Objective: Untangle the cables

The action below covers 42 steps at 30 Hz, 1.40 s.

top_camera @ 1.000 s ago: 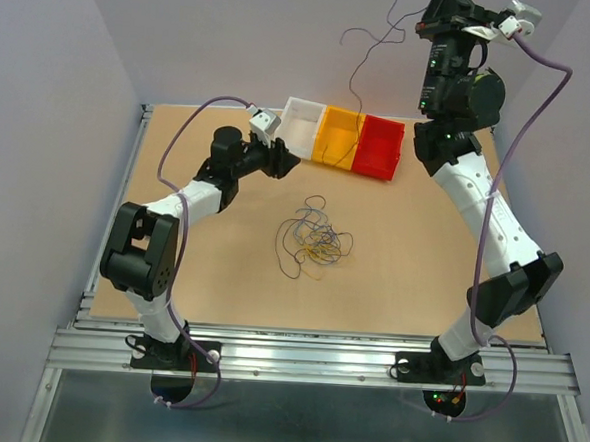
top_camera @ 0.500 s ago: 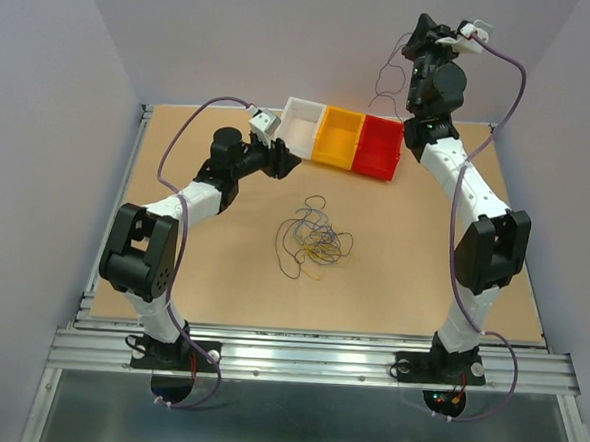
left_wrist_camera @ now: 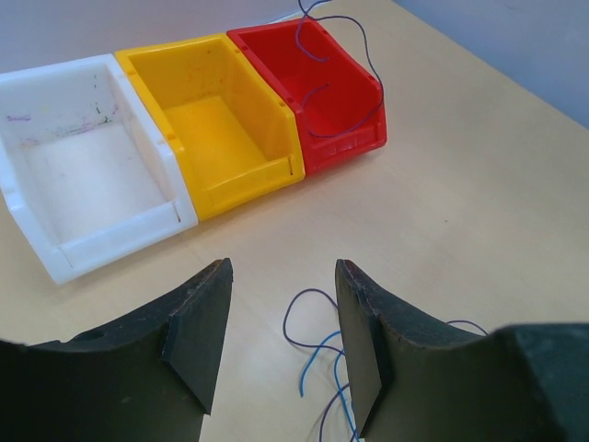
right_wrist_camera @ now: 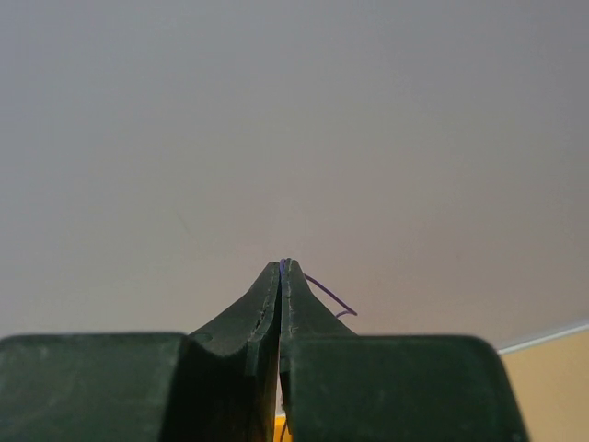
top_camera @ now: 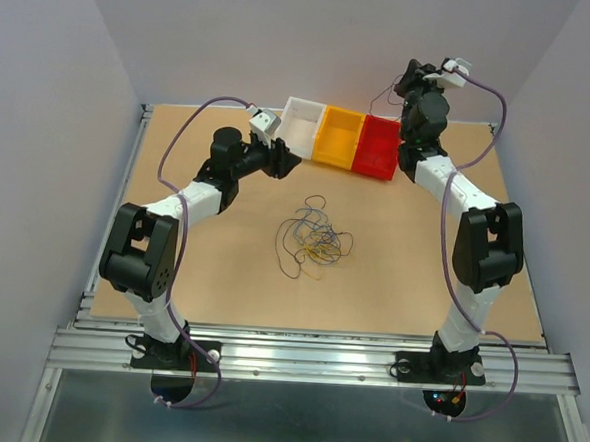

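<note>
The right tool (right_wrist_camera: 282, 267) is pressed together, with one purple wire (right_wrist_camera: 327, 292) pinched at its tips. It is held high above the red bin (left_wrist_camera: 340, 138), into which the wire trails. The left tool (left_wrist_camera: 282, 269) is spread, with nothing held. The tangled cables (top_camera: 314, 240) are heaped on the bench (top_camera: 221, 277), near the left tool and well apart from the right.
</note>
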Each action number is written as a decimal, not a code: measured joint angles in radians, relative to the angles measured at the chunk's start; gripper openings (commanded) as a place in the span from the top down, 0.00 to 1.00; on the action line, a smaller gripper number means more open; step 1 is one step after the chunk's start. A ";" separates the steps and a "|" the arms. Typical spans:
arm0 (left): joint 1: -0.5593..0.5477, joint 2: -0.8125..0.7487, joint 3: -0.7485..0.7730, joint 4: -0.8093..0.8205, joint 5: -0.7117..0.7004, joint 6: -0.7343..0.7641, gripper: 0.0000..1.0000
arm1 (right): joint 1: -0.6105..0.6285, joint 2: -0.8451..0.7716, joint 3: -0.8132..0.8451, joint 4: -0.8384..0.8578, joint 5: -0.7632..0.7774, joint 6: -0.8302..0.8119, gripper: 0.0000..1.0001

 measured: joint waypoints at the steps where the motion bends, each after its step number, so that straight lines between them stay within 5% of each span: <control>1: 0.000 0.000 0.000 0.000 0.000 0.000 0.40 | 0.000 0.000 -0.014 0.003 0.005 0.000 0.99; 32: 0.000 -0.013 -0.027 0.015 0.001 0.001 0.40 | -0.021 0.178 -0.231 0.016 0.098 0.003 0.99; 42: 0.000 -0.013 -0.027 0.015 0.005 0.000 0.40 | -0.029 0.325 -0.045 -0.277 0.047 0.057 0.99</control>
